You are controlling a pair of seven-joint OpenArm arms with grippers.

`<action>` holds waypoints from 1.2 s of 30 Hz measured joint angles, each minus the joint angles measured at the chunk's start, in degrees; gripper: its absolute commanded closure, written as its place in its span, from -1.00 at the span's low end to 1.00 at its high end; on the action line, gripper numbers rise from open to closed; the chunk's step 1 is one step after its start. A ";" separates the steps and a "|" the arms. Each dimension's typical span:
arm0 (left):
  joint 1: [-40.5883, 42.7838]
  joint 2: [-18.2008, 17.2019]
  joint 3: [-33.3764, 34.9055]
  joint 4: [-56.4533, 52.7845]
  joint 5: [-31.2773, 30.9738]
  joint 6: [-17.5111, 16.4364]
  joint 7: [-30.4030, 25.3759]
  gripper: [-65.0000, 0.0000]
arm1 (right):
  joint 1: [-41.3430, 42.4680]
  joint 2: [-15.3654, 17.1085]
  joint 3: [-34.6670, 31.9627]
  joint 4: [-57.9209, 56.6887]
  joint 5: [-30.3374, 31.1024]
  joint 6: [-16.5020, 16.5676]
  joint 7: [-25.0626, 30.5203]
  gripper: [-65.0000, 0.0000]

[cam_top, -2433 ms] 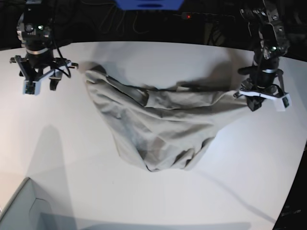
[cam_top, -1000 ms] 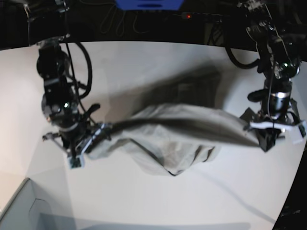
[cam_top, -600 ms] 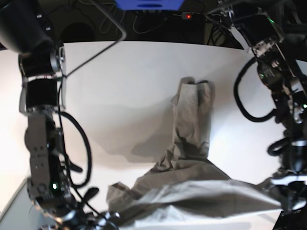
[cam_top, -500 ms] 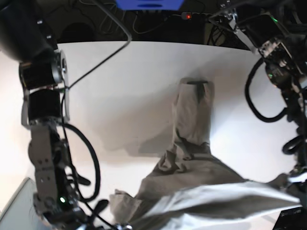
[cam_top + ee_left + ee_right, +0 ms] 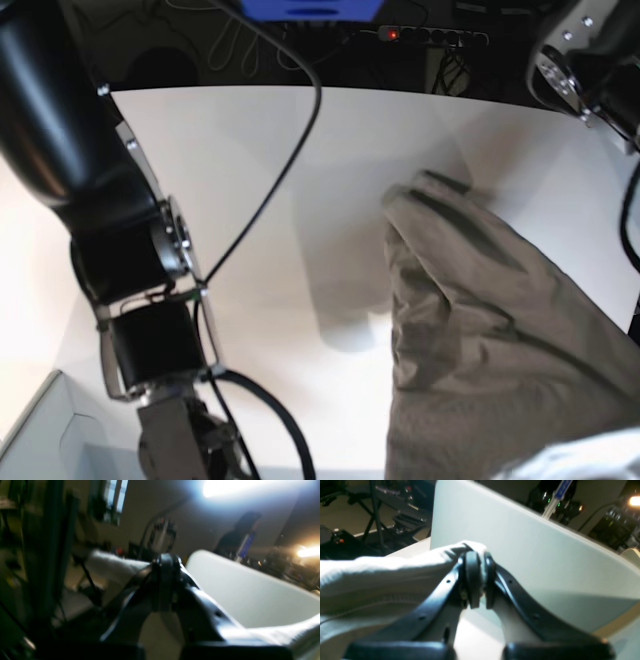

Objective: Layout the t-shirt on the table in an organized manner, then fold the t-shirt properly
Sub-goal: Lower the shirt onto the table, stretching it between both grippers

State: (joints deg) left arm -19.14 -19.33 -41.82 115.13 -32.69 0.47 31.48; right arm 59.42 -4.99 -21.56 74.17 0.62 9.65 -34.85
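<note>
The grey-beige t-shirt (image 5: 480,330) is lifted off the white table (image 5: 250,180) and fills the lower right of the base view, its far end near the table's right middle. In the right wrist view my right gripper (image 5: 476,580) is shut on a bunched edge of the t-shirt (image 5: 382,572), which trails off to the left. In the blurred left wrist view my left gripper (image 5: 165,582) is shut, with pale t-shirt cloth (image 5: 112,565) coming out past its tips. Neither gripper's fingers show in the base view, only the right arm (image 5: 140,330) and part of the left arm (image 5: 590,55).
A pale grey box corner (image 5: 40,430) sits at the bottom left of the base view. Behind the table's curved far edge are a blue object (image 5: 310,8), a power strip (image 5: 430,35) and cables in a dark room.
Both arms have carried the t-shirt higher and nearer the base camera. The cloth now hangs large at the lower right, and the right arm fills the left side.
</note>
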 measured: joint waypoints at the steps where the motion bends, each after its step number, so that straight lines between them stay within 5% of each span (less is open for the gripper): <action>1: -1.18 -1.03 -0.04 -0.02 0.02 0.37 0.04 0.99 | 0.98 -0.24 0.02 -0.11 -0.26 0.02 0.17 1.00; 11: -10.16 -8.28 0.31 -0.24 -0.02 0.15 -0.83 0.99 | 7.43 -2.23 0.13 0.79 -0.13 0.00 0.00 1.00; 14: -7.65 -6.43 1.60 -0.13 0.04 0.09 -1.27 0.99 | 4.09 0.61 0.09 2.86 0.24 -0.02 1.14 1.00; 18: 1.05 1.27 2.32 -0.59 0.26 0.20 0.44 0.98 | -5.92 4.17 0.26 5.81 -0.31 0.00 -0.46 1.00; 24: 10.84 9.53 5.92 -2.67 0.39 -0.46 -0.33 0.96 | -17.31 9.42 0.09 6.91 -0.22 0.17 4.57 1.00; 27: 15.76 11.67 9.29 -4.00 0.55 -0.37 -0.15 0.74 | -22.16 13.00 1.49 8.92 0.28 0.26 6.14 1.00; 33: 21.22 16.06 14.60 -12.98 0.55 -0.46 -0.48 0.23 | -28.17 16.46 14.51 9.14 -0.17 0.48 5.68 1.00; 36: 22.27 16.46 16.50 -19.65 0.44 -0.59 -0.87 0.17 | -31.39 18.47 21.94 9.51 -0.07 0.48 6.03 1.00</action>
State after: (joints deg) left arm 3.14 -2.87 -25.32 95.48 -32.25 -0.12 30.61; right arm 28.03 13.47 0.38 83.68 0.56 10.13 -28.82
